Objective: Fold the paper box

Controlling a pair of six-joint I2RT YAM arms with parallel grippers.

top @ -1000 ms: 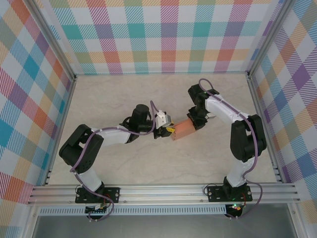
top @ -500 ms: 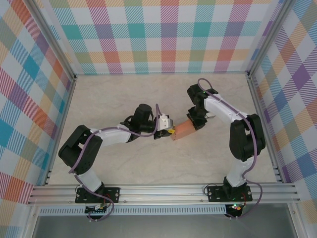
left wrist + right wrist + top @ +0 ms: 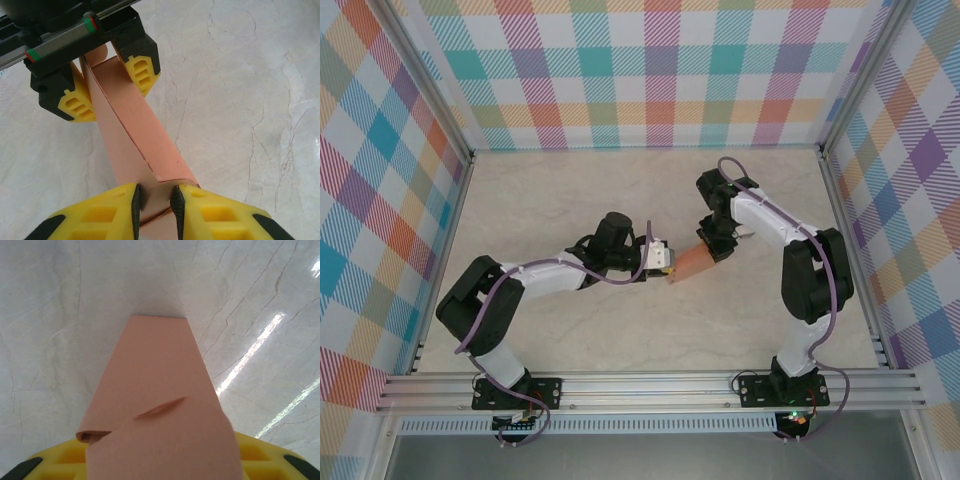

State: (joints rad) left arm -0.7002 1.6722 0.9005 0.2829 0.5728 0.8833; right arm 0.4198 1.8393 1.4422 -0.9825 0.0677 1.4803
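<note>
**A:** Top external view: what is changing?

**B:** The left arm (image 3: 550, 272) is turning the left gripper (image 3: 663, 262) at one end of the paper box (image 3: 692, 265) near the middle of the table (image 3: 570, 200).

**A:** And the jaws?

**B:** The left ones are opening, with the right gripper (image 3: 712, 245) pinching the opposite end. With that end held, I judge a fold is coming.

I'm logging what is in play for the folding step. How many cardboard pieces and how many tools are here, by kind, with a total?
paper box: 1
tool: 0
Total: 1
</note>
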